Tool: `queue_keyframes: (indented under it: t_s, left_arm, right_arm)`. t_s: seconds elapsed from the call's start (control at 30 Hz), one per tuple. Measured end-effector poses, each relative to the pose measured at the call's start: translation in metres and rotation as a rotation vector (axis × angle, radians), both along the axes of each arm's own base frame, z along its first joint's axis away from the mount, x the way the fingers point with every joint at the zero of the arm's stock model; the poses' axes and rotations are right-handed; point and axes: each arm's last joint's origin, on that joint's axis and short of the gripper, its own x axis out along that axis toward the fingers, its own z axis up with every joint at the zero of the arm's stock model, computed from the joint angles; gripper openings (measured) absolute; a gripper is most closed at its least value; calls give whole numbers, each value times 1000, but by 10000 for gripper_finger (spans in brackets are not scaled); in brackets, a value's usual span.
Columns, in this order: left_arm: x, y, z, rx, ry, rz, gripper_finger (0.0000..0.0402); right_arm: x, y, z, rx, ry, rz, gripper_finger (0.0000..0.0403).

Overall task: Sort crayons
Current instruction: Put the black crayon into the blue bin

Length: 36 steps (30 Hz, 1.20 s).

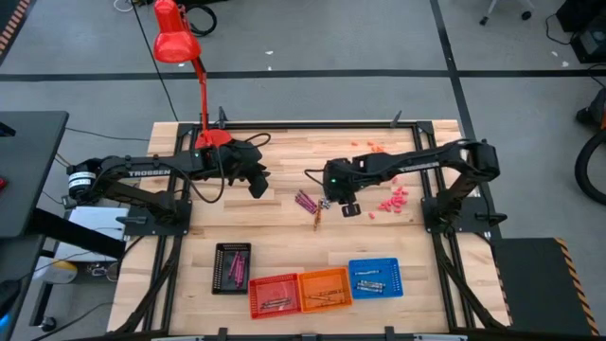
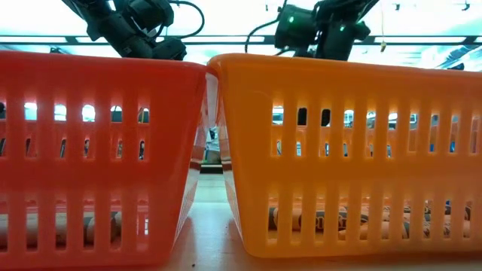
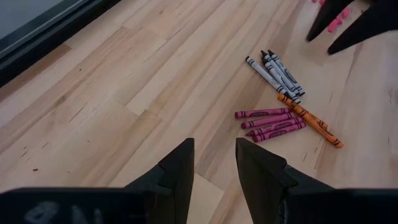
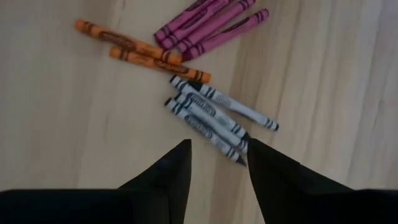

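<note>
- The left gripper (image 1: 258, 186) is waiting with fingers spread, empty, left of the pile.
- The crayons (image 1: 311, 204) are lying loose mid-table.
- The right gripper (image 4: 217, 163) is hovering spread over the white crayons (image 4: 214, 112); closing there risks pinching several together.
</note>
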Motion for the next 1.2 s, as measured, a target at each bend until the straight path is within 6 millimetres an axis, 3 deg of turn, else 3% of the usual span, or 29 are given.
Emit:
queue_keyframes:
  t_s: [0.5,1.2]
  left_arm:
    - [0,0,0,-12,-7,12,130]
    - [0,0,0,-1,-2,2,130]
  right_arm:
    - [18,-9,-57,33,127,4,162]
    - [15,-22,-63,223,136,-6,162]
